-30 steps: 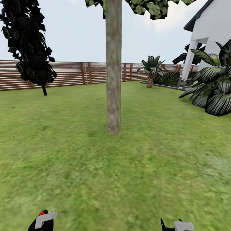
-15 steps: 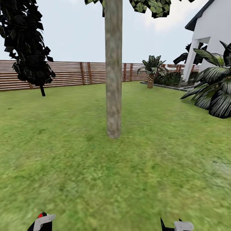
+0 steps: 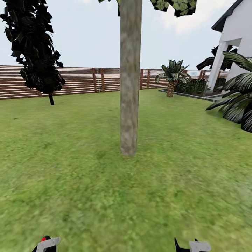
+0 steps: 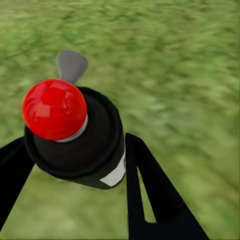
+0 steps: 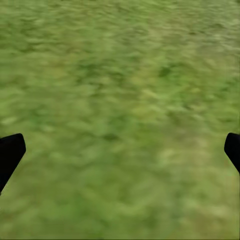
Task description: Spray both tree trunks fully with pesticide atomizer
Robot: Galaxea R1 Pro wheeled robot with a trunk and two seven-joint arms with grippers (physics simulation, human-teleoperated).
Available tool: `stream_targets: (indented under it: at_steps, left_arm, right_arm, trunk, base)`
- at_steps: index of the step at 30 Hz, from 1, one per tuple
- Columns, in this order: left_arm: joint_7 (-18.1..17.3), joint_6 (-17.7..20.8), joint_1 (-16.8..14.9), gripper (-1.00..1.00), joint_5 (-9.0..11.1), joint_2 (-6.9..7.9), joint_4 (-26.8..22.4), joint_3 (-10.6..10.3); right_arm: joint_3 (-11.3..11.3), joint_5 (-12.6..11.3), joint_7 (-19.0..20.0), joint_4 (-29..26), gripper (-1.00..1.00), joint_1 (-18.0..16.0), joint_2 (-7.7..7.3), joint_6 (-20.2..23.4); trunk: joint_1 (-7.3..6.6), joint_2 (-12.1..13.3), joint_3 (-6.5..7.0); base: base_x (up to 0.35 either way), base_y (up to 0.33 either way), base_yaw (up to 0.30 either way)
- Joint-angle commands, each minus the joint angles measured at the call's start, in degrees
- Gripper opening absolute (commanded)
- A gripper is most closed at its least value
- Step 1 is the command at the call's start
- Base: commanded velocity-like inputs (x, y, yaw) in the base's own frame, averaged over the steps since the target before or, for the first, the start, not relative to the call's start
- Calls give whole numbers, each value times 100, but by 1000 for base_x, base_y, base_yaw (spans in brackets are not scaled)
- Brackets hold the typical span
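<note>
On open lawn [image 3: 70,182] before the tree trunk [image 3: 130,87], left jaws clamp the pesticide atomizer [image 4: 75,135]; right jaws apart.

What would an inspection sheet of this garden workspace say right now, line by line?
Surface: green lawn, grassy right up to the trunk.
Job's things: dark pesticide atomizer bottle with red tip held in left pincer; mottled grey-tan tree trunk ahead, upright.
Clutter: nothing seen.
Grippers: left pincer shut on the bottle; right pincer open over grass.
Cables: nothing seen.
Surroundings: reddish-brown slat fence, dark jagged tree, short palm, white house.
</note>
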Motion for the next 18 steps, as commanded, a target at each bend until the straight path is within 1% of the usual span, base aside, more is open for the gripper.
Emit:
stream_targets:
  at_steps: [1, 18]
  left_arm:
    - [-6, -20, -4, -100, -2, -1, 6, 13]
    - [-6, -35, -4, -100, 14, -1, 79, 12]
  right_arm:
    - [-16, 38, 0, 6, 100, -3, 4, -15]
    - [0, 38, 0, 13, 100, -3, 10, -14]
  trunk:
    - [2, -2, -5]
    - [2, -2, -5]
  base:
    - [339, 0, 3]
    - [339, 0, 0]
